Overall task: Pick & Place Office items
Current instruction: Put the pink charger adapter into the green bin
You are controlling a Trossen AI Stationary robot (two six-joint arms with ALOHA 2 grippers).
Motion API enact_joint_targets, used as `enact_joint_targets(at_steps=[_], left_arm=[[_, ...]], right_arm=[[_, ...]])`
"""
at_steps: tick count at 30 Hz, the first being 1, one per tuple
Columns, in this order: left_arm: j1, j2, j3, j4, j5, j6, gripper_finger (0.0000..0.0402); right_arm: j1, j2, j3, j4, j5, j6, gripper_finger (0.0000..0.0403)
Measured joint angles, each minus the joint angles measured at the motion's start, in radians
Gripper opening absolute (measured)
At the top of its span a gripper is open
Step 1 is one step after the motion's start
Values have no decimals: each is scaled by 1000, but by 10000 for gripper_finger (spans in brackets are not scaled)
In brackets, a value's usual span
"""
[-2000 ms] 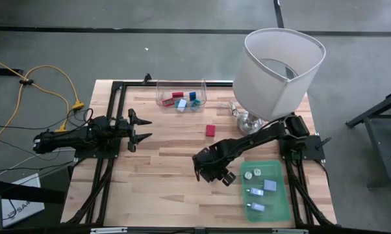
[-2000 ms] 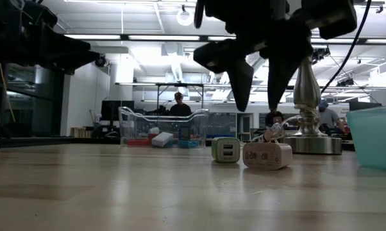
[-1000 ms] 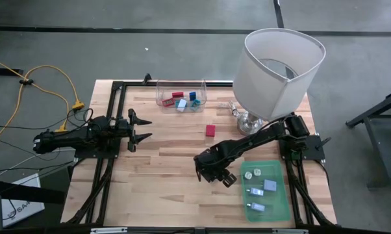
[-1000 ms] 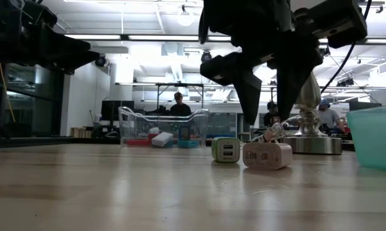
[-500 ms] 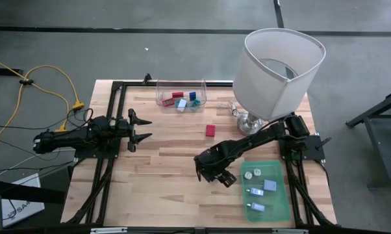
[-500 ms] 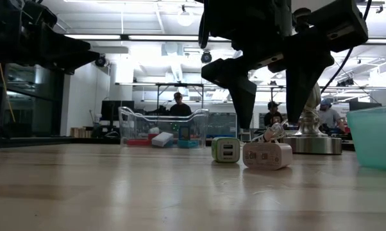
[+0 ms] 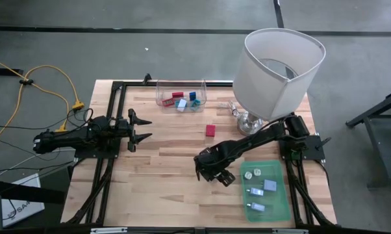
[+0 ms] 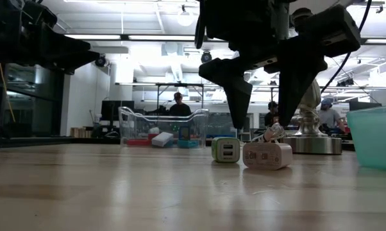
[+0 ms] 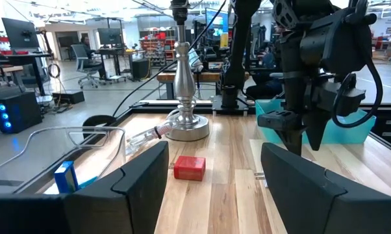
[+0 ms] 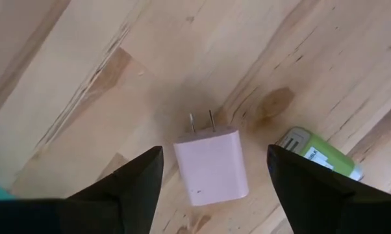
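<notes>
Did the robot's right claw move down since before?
Yes. In the low view the right gripper hangs lower than before, its jaws open, nearer the pale pink plug lying on the table.

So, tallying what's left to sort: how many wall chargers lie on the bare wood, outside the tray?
2: a pink charger below the open right gripper, and a green charger beside it. The arm may hide others.

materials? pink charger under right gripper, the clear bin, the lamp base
Pink charger: looks like matte moulded plastic, smooth rounded edges, two metal prongs. Clear bin: transparent, glossy, probably plastic; contents show through. Lamp base: shiny silver with bright highlights, likely polished metal, could be plated.
</notes>
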Motion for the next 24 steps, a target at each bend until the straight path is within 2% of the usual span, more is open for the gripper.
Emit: enact_joint_targets(at_steps=[24], left_arm=[[0, 0, 0, 8, 0, 0, 237]], right_arm=[[0, 93, 0, -11, -2, -15, 263]])
